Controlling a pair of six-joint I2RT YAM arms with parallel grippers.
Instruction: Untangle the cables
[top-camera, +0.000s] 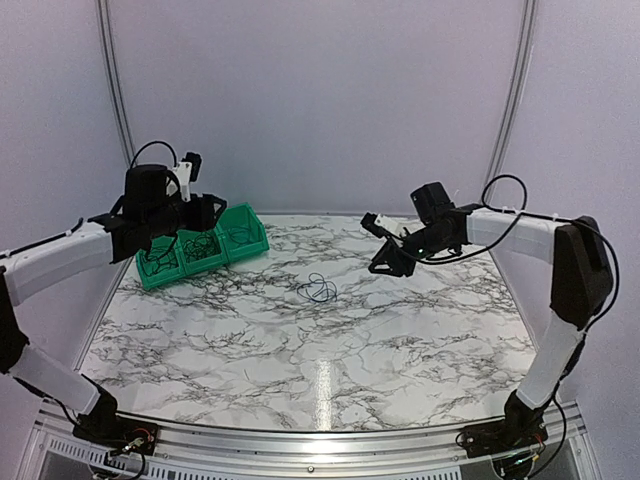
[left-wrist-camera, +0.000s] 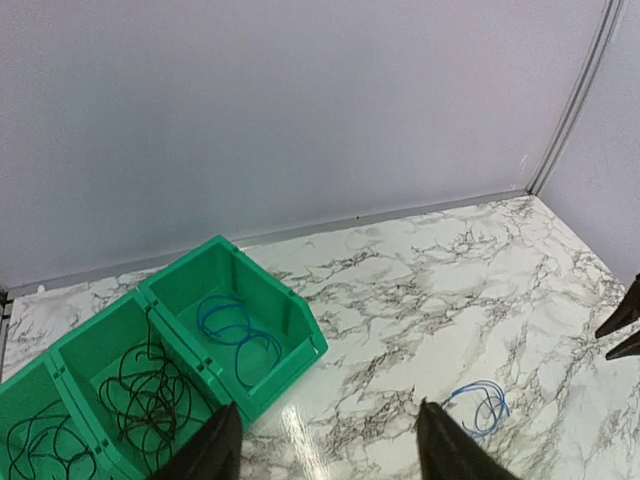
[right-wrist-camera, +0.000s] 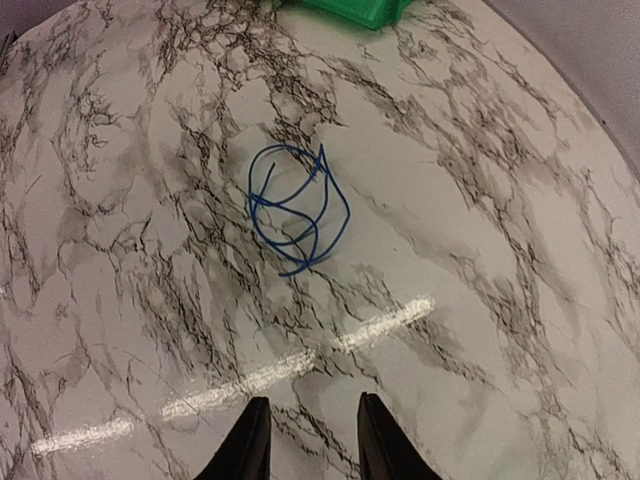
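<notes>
A thin blue cable (top-camera: 318, 288) (left-wrist-camera: 480, 408) (right-wrist-camera: 297, 208) lies in a small loose coil on the marble table, near its middle. Another blue cable (left-wrist-camera: 235, 330) rests in the rightmost of three green bins (top-camera: 243, 240). Black cables (left-wrist-camera: 145, 400) fill the middle bin, and more black cable (left-wrist-camera: 40, 445) lies in the left one. My left gripper (top-camera: 205, 212) (left-wrist-camera: 330, 440) hangs above the bins, open and holding nothing. To the right of the coil and above the table, my right gripper (top-camera: 382, 262) (right-wrist-camera: 312, 430) has its jaws a little apart, with nothing between them.
The green bins (left-wrist-camera: 300, 345) stand in a row at the table's far left, close to the back wall. The marble table (top-camera: 320, 370) has a curved metal front edge. White walls enclose the back and both sides.
</notes>
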